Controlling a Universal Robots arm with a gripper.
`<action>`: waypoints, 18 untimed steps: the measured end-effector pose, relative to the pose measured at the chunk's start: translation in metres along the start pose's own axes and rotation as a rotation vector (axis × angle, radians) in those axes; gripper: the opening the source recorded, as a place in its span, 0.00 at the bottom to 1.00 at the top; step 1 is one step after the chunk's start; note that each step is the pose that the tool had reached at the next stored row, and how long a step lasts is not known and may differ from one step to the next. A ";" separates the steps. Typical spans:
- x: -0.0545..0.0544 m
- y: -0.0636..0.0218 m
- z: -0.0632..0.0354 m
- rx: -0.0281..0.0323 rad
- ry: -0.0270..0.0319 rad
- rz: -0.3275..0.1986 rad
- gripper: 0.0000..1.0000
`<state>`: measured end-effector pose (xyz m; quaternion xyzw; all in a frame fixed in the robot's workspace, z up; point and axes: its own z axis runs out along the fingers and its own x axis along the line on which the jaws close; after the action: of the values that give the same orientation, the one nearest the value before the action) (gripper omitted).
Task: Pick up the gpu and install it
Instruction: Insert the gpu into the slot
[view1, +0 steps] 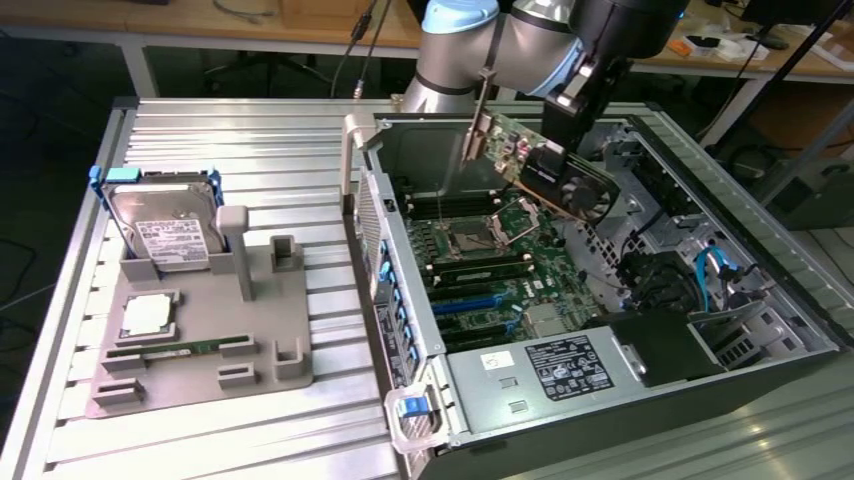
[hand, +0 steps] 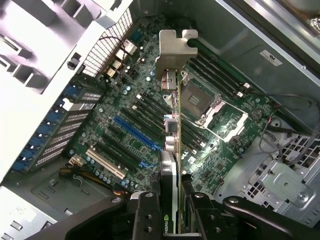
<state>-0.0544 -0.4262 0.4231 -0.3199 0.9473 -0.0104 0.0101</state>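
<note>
Your gripper is clamped narrowly on the gpu, gripping one end of the card. The card hangs edge-on above the motherboard, near its CPU socket and clear of it. Its long axis runs from the jaws out to the silvery bracket. The motherboard's blue slot lies off to one side, apparently at an angle to the card.

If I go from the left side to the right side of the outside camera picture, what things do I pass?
hard drive → grey post → gpu → blue cables
</note>
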 end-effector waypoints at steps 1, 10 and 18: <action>0.000 0.0000 0.0000 -0.0001 -0.0002 -0.006 0.27; 0.000 0.0000 0.0000 -0.0008 -0.0017 -0.062 0.27; 0.000 0.0000 0.0000 -0.0014 -0.0029 -0.111 0.27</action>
<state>-0.0544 -0.4262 0.4231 -0.3718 0.9282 -0.0098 0.0107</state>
